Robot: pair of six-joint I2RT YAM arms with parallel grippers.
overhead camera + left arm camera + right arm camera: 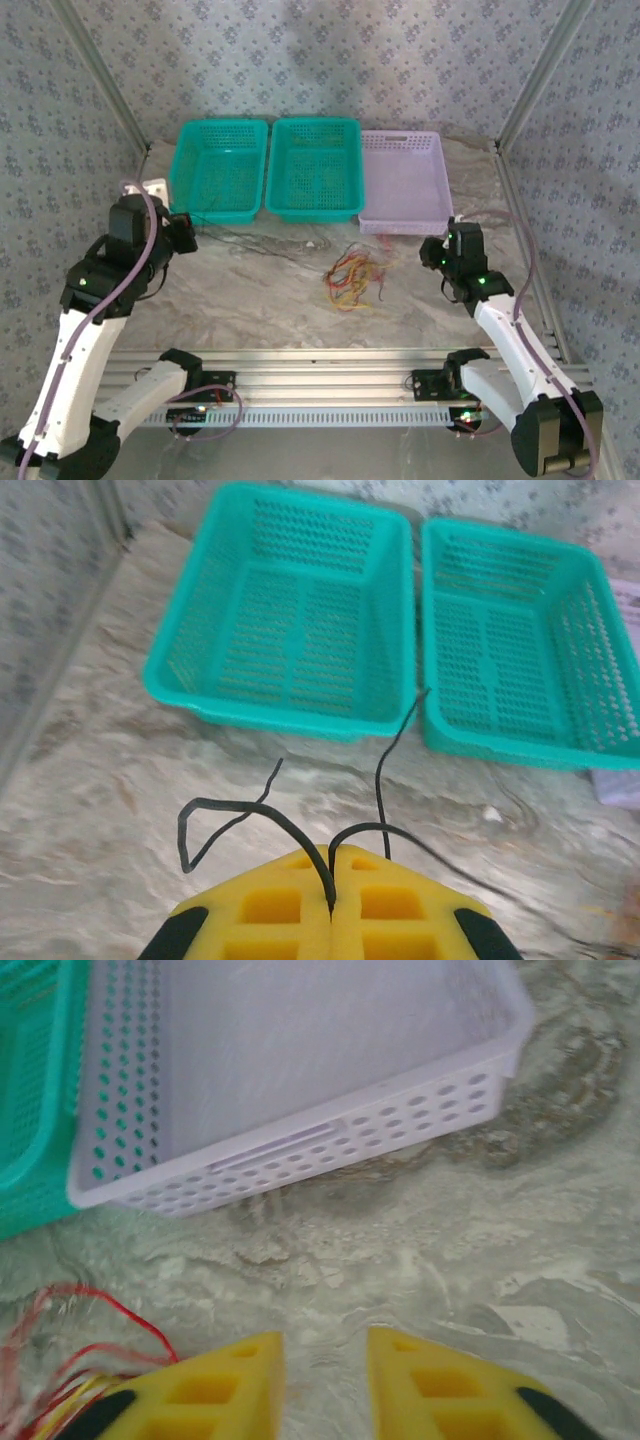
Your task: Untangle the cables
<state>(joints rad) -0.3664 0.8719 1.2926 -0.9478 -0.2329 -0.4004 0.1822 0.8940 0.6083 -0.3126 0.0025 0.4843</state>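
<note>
At the left, the left claw (332, 905) is seen pinched shut on a thin black cable (379, 780), in front of two teal perforated plastic baskets (270, 708). Mid-worktop (250, 300), a loose tangle of red and yellow cables (350, 275) is found. At the right, the right claw (325, 1380) is seen narrowly parted and empty, near a lilac perforated plastic tray (330, 1145). If the black cable is pulled hard, it may slip free, or the tangle may be tightened and dragged. No writing can be read.

This is a robotics lab booth. Patterned fabric walls (330, 60) on aluminium posts (97, 70) close off the upper frame. Slotted rails (320, 370) at the bottom carry robot arms (70, 350).
</note>
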